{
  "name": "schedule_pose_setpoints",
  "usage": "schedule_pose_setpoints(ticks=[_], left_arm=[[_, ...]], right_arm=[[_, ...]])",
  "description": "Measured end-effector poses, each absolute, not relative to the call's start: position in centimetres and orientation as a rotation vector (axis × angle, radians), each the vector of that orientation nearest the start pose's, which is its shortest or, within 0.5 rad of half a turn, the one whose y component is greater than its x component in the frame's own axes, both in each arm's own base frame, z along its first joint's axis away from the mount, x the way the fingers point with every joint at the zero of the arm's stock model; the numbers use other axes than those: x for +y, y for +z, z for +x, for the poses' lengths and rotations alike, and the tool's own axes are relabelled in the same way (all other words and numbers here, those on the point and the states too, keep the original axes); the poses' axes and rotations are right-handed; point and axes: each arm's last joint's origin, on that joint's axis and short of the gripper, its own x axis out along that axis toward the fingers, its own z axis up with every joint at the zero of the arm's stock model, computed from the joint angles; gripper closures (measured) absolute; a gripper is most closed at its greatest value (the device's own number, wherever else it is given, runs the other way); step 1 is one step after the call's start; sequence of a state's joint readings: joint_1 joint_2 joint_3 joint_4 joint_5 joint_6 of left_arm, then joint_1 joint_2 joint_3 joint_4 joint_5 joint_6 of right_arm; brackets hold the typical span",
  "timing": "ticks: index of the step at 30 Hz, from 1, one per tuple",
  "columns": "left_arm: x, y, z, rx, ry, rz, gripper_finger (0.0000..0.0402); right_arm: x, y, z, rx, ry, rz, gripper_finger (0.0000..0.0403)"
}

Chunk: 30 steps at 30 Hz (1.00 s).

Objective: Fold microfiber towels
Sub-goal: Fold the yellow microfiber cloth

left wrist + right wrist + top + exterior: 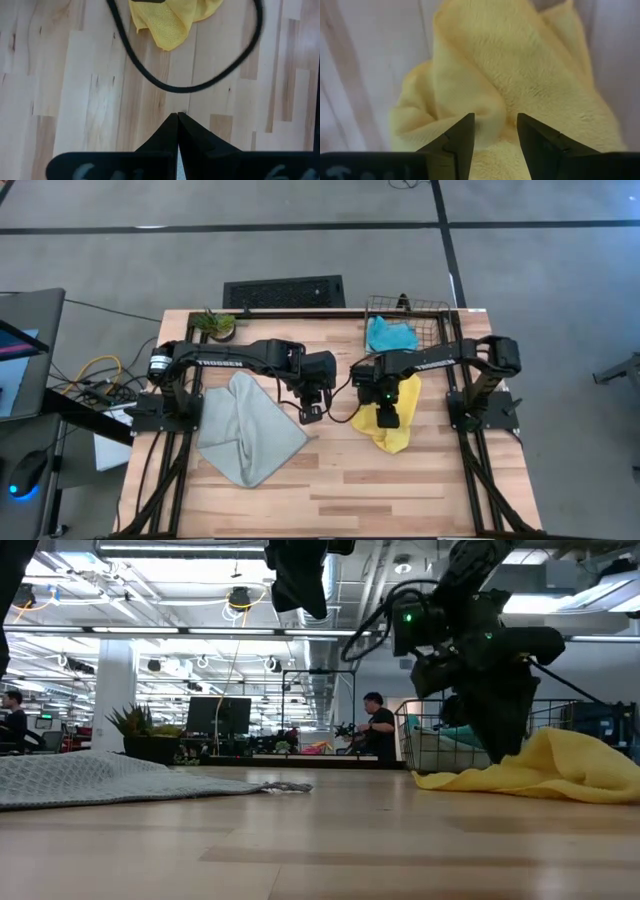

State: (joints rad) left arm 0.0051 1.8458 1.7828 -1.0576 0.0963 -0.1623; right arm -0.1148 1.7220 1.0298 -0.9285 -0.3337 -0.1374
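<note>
Right gripper [388, 418] overlies the yellow towel [392, 430], hiding its middle in the high view. Cyan-blue towel [390, 335] lies partly screened by the wire basket [440, 307] at the table's far edge. The yellow towel is cut off at the low view's right edge.

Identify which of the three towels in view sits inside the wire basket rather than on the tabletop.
The cyan-blue towel: it lies in the wire basket at the table's far edge. The grey-green towel and the yellow towel both lie on the wood.
</note>
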Motion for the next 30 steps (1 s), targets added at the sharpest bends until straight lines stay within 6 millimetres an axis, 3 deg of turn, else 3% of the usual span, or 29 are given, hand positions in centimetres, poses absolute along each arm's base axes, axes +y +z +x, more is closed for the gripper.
schedule_pose_setpoints(ticks=[9, 19, 22, 27, 30], left_arm=[[-0.1, 31.5, 38.2, 1.126, 0.009, -0.202, 0.0401], [-0.1, 31.5, 38.2, 1.129, 0.01, -0.202, 0.0401], [-0.1, 31.5, 38.2, 1.129, 0.01, -0.202, 0.0401], [-0.1, 31.5, 38.1, 1.131, 0.011, -0.203, 0.0401], [-0.1, 31.5, 38.1, 1.135, 0.015, -0.209, 0.0401]], right_arm=[[-3.3, 15.1, 27.8, 1.563, 0.387, 0.388, 0.0237], [-2.9, 14.3, 27.0, 1.6, 0.418, 0.398, 0.0245], [-2.9, 14.4, 27.0, 1.595, 0.417, 0.398, 0.0277], [-3.0, 14.5, 27.0, 1.609, 0.386, 0.41, 0.0378], [-3.0, 15.2, 27.3, 1.621, 0.365, 0.375, 0.0388]])
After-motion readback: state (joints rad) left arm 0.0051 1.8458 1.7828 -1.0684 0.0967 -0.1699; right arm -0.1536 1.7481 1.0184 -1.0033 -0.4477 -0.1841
